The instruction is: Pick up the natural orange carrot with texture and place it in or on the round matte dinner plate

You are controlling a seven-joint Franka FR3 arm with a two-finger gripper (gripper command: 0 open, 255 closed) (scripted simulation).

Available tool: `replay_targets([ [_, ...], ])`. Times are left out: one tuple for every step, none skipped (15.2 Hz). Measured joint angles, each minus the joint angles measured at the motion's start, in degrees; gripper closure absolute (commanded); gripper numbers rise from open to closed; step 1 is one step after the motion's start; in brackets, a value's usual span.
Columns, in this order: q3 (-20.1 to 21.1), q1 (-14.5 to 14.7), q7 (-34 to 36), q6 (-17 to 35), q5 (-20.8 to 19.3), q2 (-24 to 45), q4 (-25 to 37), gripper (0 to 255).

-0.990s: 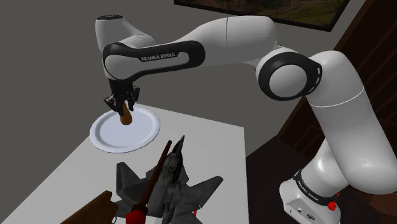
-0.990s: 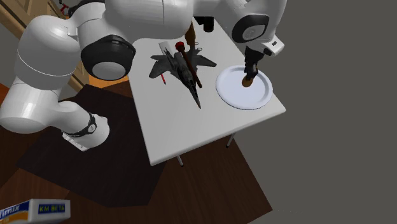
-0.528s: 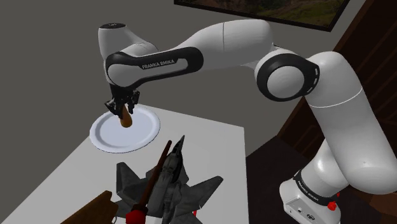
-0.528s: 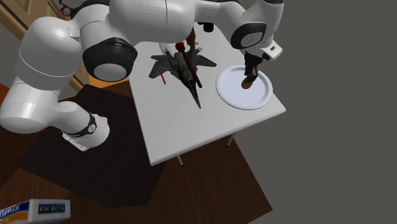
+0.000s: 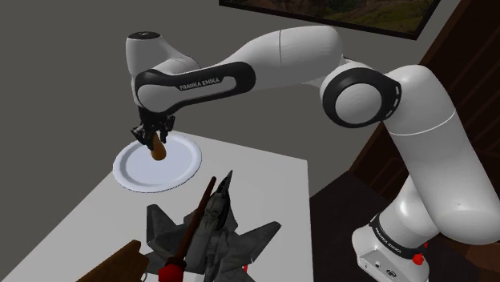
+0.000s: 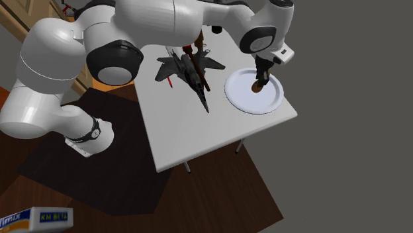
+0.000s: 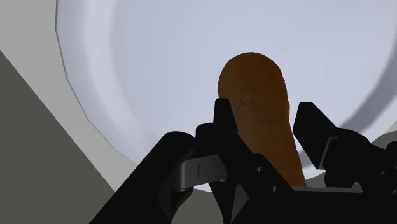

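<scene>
In the shoulder view the white arm (image 5: 272, 52) reaches from the right side across to the upper left of the frame, and its black gripper (image 5: 152, 138) points down over a round white plate (image 5: 132, 175) at the far left of the pale table (image 5: 268, 180). The fingers are clamped on a brownish-orange carrot (image 5: 159, 150), which hangs nearly upright with its lower end over the plate's middle; whether the tip touches the plate I cannot tell. A dark toy jet (image 5: 215, 228) lies on the table at the lower centre, well apart from the plate. In the second exterior view the plate (image 6: 246, 100) sits at the right end of the table (image 6: 198, 136), right of centre in the frame, with the gripper (image 6: 261, 71) above it and the carrot (image 6: 257, 85) dangling over the plate's upper part. The jet (image 6: 188, 66) lies left of the plate, toward the top centre. In the wrist view both fingers (image 7: 224, 118) press against the carrot (image 7: 254, 89) from either side, and its rounded end stands out beyond them over the plate (image 7: 153, 63).
</scene>
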Motion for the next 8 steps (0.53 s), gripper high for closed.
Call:
replay_targets([
  [-0.06,0.03,0.08,0.15,-0.04,-0.06,-0.15,255],
  [-0.17,0.19,0.14,-0.26,-0.12,0.29,0.49,255],
  [-0.26,0.32,0.31,-0.39,-0.2,0.35,0.63,0],
  [-0.29,0.51,0.31,-0.72,-0.21,1.26,1.29,0],
  [-0.33,0.68,0.24,-1.3,-0.19,2.55,1.79,0],
  [-0.35,0.81,0.27,-1.61,-0.18,3.19,2.04,0],
  [-0.34,0.83,0.29,-1.61,-0.17,3.32,1.85,0],
  [-0.33,0.84,0.31,-1.65,-0.17,3.37,1.78,0],
])
